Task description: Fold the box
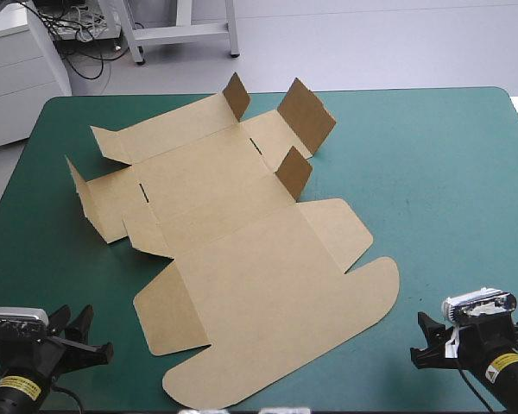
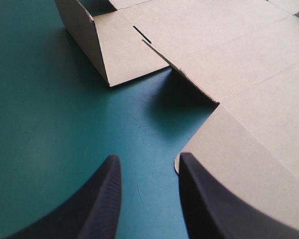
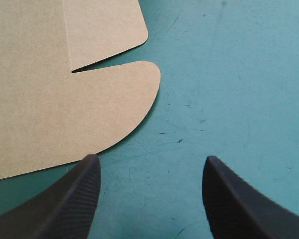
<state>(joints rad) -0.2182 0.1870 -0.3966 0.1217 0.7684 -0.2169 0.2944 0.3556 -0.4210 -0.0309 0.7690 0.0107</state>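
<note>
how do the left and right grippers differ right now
Gap: the left gripper has its fingers only a little apart, while the right gripper has them spread wider.
Ahead: the left gripper faces a straight-edged side flap of the box, and the right gripper faces its rounded lid corner.
Shared: both are open, hold nothing, and sit near the table's near edge over the teal-green cover.

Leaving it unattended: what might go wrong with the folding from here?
The box lies loose on the teal-green cover, so the open left gripper may slide it instead of lifting its side flap, and knock down the raised far flaps. The rounded lid lies flat; the open right gripper may slip over it.
</note>
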